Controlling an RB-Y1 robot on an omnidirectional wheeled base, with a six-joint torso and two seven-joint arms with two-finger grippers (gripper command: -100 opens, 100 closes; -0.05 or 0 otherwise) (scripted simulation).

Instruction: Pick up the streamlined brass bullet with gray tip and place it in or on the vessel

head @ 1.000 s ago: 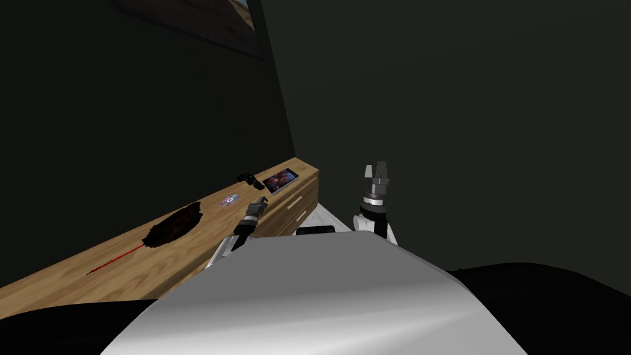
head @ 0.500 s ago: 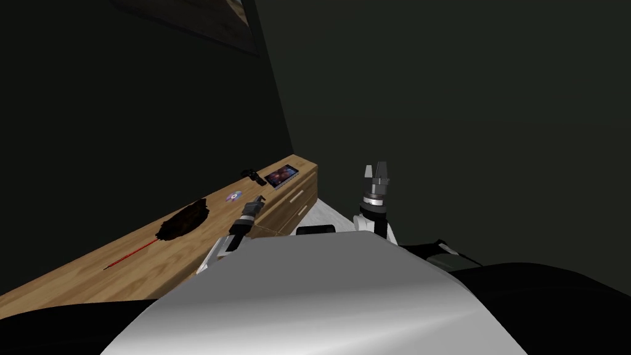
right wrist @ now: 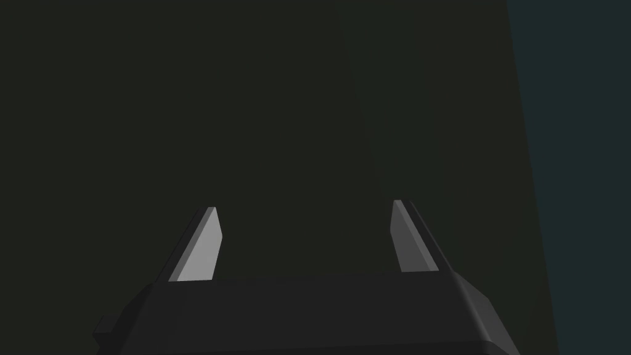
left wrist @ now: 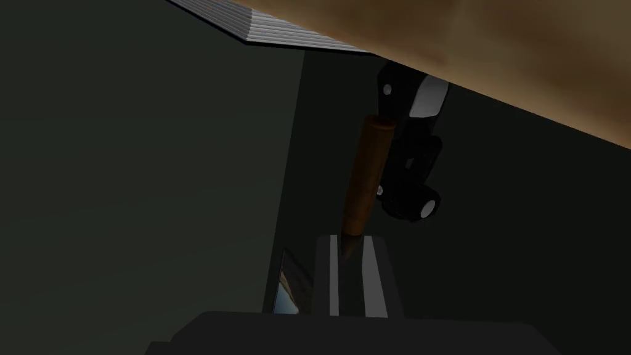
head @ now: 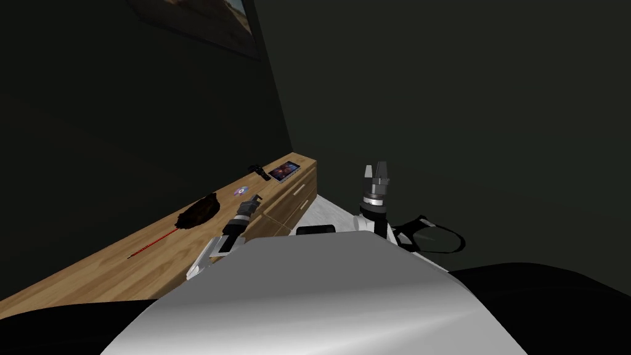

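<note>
A long wooden counter (head: 111, 271) runs along the dark wall (head: 123, 123). The left tool (left wrist: 349, 241) pinches the brown bullet (left wrist: 368, 166) by its tip; the right tool (right wrist: 305, 212) stands wide open.

Camera is swinging with my own move: the wooden cabinet top (head: 123, 271) and its load are shifting up and right in the frame, toward centre: feather duster (head: 198, 211), disc (head: 241, 191), tablet (head: 284, 171) alike. Left gripper (head: 254, 198) is drifting slightly left across the frame, its forearm (head: 233, 228) sinking toward lower left. A black looped thing (head: 431, 237), possibly a strap, is coming into view right of centre.
</note>
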